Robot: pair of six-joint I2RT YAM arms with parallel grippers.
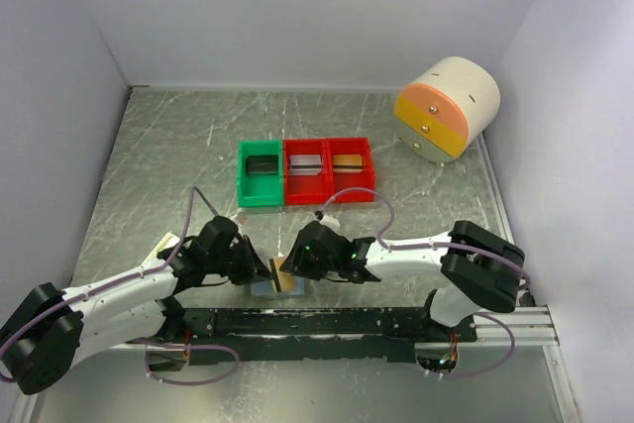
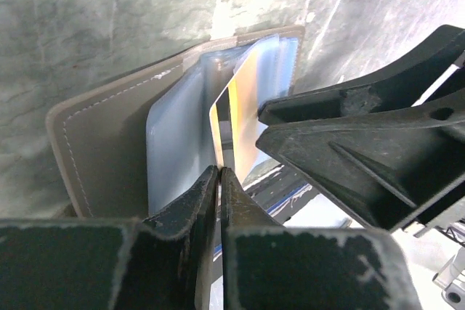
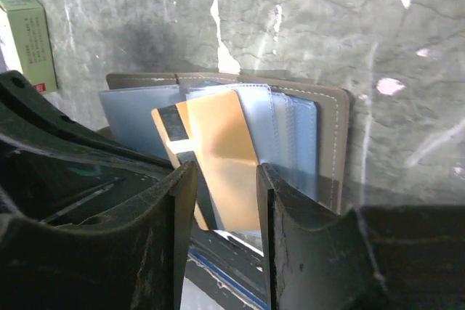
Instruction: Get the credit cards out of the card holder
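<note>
Along the near edge of the counter, one card holder is laid open, with one orange credit card sticking partly out of it. The card's corner is pinched by the left claw, its fingers pressed almost together. The right claw is held with jaws apart astride the card; any grip cannot be told. Farther back, one green bin and two red bins are lined up.

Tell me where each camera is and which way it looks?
Top: above and behind, looking down at the table; the left arm and right arm show.
Left wrist: on the left arm, facing the holder; left gripper shows.
Right wrist: on the right arm, facing the holder; right gripper shows.
Both wrist views share the holder and card.
</note>
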